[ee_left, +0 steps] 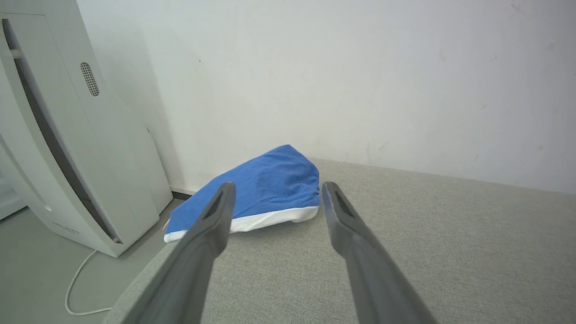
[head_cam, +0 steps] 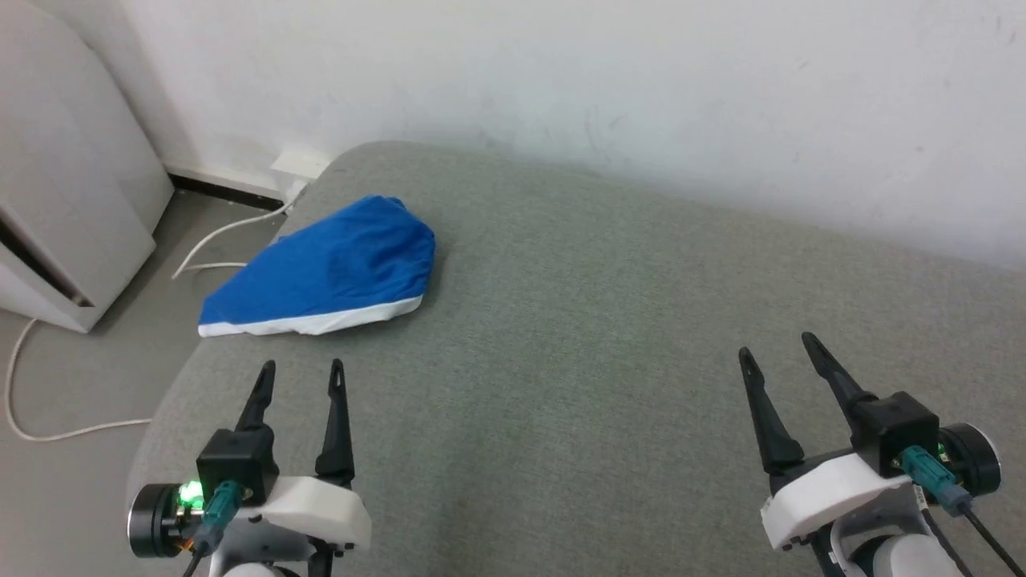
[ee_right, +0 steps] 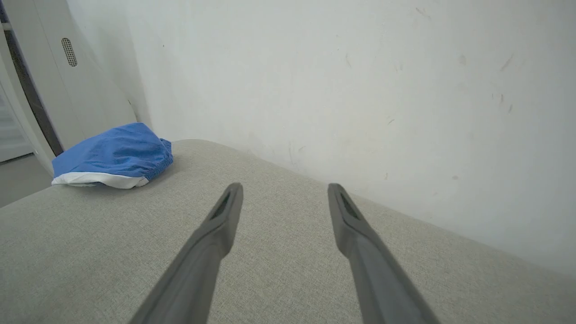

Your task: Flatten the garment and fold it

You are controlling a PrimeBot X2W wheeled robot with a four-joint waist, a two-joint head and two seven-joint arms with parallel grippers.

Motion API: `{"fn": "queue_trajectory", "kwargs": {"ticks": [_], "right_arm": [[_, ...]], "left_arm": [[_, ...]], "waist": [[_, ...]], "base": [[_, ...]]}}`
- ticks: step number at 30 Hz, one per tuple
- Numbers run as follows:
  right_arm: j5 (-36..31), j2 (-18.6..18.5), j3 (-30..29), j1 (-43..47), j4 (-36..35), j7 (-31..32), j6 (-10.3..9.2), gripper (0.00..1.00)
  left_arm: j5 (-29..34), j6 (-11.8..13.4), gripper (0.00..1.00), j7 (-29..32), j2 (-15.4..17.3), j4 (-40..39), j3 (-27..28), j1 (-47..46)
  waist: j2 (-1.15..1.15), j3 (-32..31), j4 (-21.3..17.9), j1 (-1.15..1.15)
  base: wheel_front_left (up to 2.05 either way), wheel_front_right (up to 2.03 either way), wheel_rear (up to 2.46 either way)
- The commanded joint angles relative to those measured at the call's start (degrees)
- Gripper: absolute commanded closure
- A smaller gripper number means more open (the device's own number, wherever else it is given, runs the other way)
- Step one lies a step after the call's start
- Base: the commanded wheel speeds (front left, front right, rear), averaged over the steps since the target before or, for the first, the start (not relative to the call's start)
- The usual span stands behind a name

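Lying bunched: one garment point(head_cam: 329, 268)

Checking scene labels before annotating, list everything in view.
shorts: one, blue with a white hem, bunched at the far left of the padded surface, one corner over its left edge
padded surface: one, grey fabric, across the middle, against the wall
wall: one, white, behind the surface
appliance: one, white, standing on the floor at far left
cable: count unclear, white, on the floor left of the surface
floor: grey, lower left
left gripper: one, dark fingers, open, empty, just short of the shorts
right gripper: one, dark fingers, open, empty, over bare surface at the right
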Motion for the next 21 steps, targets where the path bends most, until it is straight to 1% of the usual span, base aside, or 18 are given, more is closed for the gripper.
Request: {"fn": "queue_trajectory", "kwargs": {"ticks": [1,21], "right_arm": [[0.21,0.10,0.19,-0.71,0.27,-0.45,-0.07,0.00],[0.09,0.13,0.69,-1.29,0.50,-1.58,-0.09,0.00]], "left_arm": [[-0.67,0.55,0.00,-0.69,0.32,-0.01,-0.22,0.85],[-3.44,2.72,0.00,-3.04,0.92,0.38,-1.25,1.15]], "waist": [[0.00,-0.11,0.75,0.00],[0.00,0.03,6.52,0.00]], "base": [[0.00,0.00,0.00],[0.00,0.00,0.00]]}}
